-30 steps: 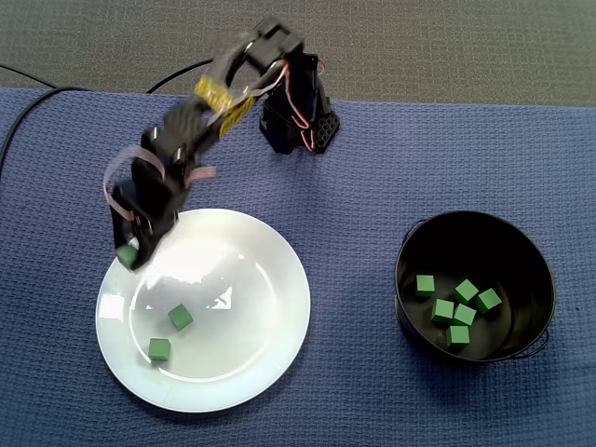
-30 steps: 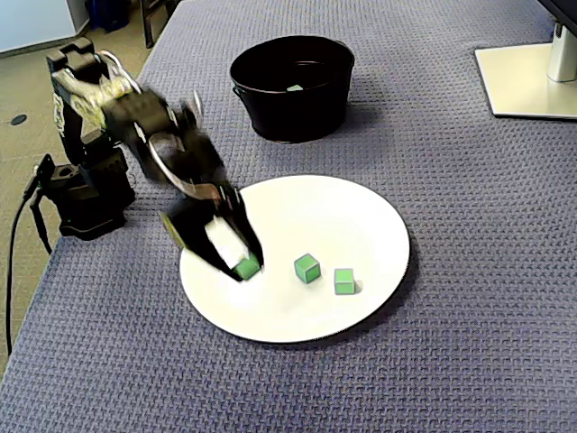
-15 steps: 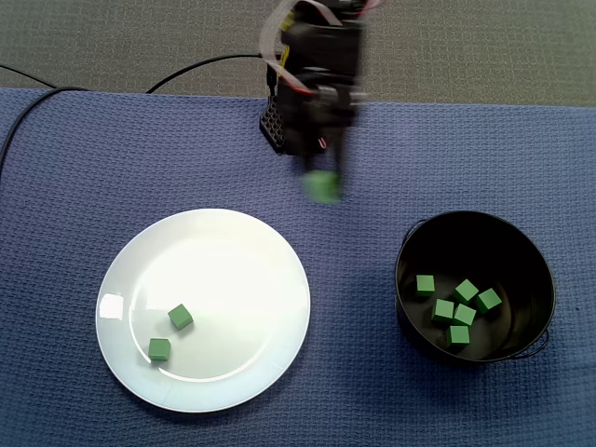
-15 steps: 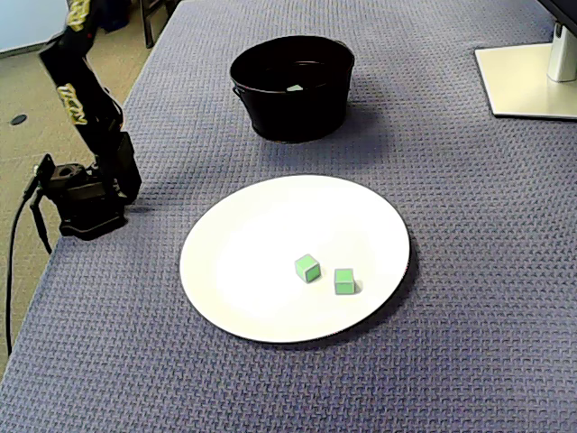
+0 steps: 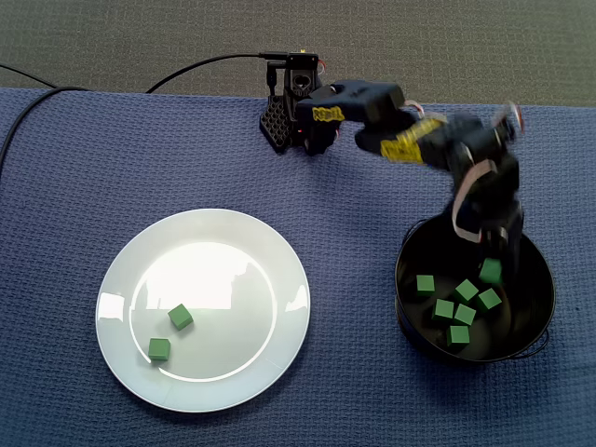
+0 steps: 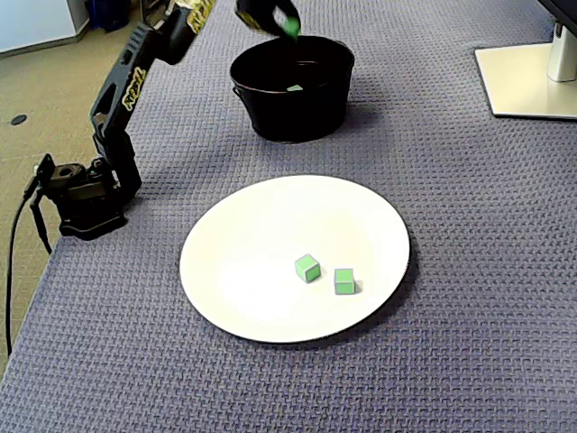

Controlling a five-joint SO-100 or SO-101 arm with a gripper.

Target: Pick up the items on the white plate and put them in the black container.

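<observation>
The gripper (image 5: 489, 265) hangs over the black container (image 5: 410, 256), clenched on a green cube (image 5: 491, 272).
Two other cubes (image 5: 180, 317) lie on the white plate (image 5: 233, 251); the arm's yellow lettering (image 5: 328, 114) is too blurred to read.

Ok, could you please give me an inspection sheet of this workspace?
Surface: blue woven cloth.
Job's things: white plate with two green cubes; black container holding six cubes.
Clutter: nothing seen.
Gripper: gripper over the container, shut on a seventh cube.
Cables: black cable runs to the arm base.
Surroundings: white stand foot; grey floor.
</observation>
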